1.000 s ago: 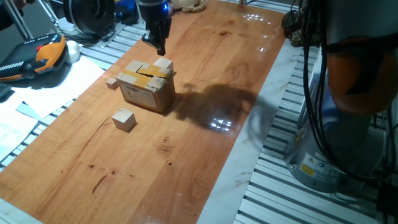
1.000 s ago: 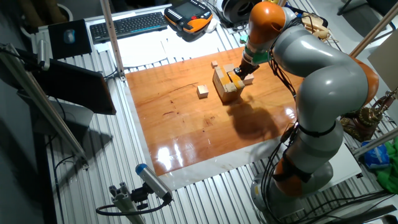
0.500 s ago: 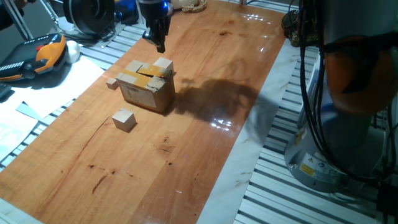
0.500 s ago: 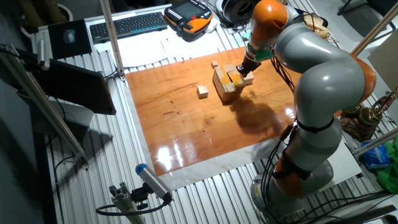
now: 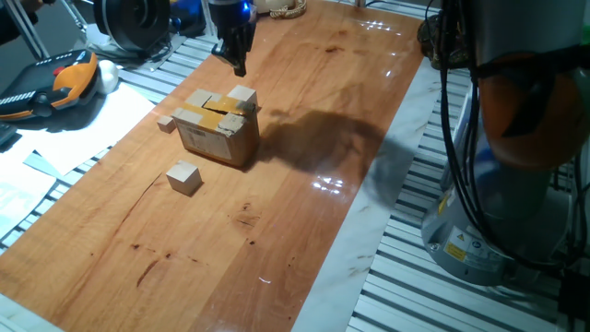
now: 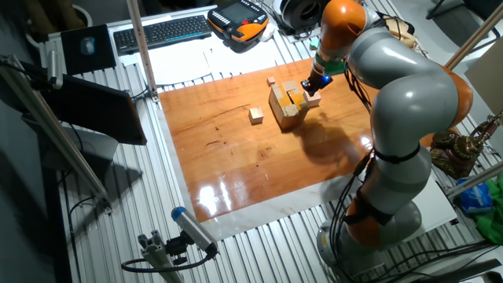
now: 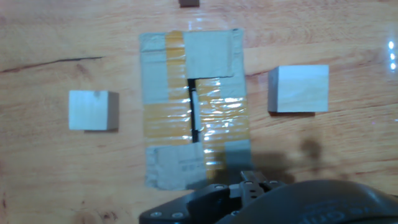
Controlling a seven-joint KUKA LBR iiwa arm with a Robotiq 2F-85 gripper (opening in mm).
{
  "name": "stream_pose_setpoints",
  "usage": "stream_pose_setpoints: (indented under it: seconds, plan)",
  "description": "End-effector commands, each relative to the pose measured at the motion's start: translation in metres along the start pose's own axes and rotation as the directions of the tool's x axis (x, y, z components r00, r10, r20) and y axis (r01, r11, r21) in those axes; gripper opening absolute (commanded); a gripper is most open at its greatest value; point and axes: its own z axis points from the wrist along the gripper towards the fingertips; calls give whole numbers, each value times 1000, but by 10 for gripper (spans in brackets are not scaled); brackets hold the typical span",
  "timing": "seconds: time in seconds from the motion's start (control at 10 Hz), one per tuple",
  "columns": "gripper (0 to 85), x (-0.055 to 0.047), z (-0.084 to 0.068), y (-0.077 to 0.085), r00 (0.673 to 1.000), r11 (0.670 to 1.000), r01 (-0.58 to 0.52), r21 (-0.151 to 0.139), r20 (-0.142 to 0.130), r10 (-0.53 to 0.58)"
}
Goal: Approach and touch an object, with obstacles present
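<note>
Polished wooden surface point(image 5: 304, 120) carries a taped box point(image 5: 218, 129) ringed by blocks as obstacles – the pincer point(image 5: 239, 65) hovers above, its fingers shut.

From my remote seat, on the other fixed view, I see a black keyboard point(image 6: 161, 30) at about 11 o'clock from the wooden table point(image 6: 236, 169), and an orange-and-black teach pendant point(image 6: 238, 17) at 12 o'clock, both on the slatted metal bench. A dark flat panel point(image 6: 102, 110) leans at 9 o'clock, and a green cloth point(image 6: 491, 208) lies at 4 o'clock. On one fixed view, white paper sheets point(image 5: 64, 129) lie beside the table's 9 o'clock edge.
</note>
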Motion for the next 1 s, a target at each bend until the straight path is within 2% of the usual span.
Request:
stream_pose_setpoints:
  seconds: [0.0, 0.3, 0.7, 0.8, 0.9]
  plan:
    - [0, -1, 1, -5, 1000, 1000, 3, 1, 0, -3]
    - [0, 4, 7, -23, 1000, 1000, -5, 8, 14, 5]
    - [0, 9, 14, -44, 999, 999, -38, -3, 9, 38]
    - [0, 11, 18, -49, 999, 999, -43, 13, 18, 43]
    - [0, 12, 20, -52, 999, 999, -48, 16, 18, 47]
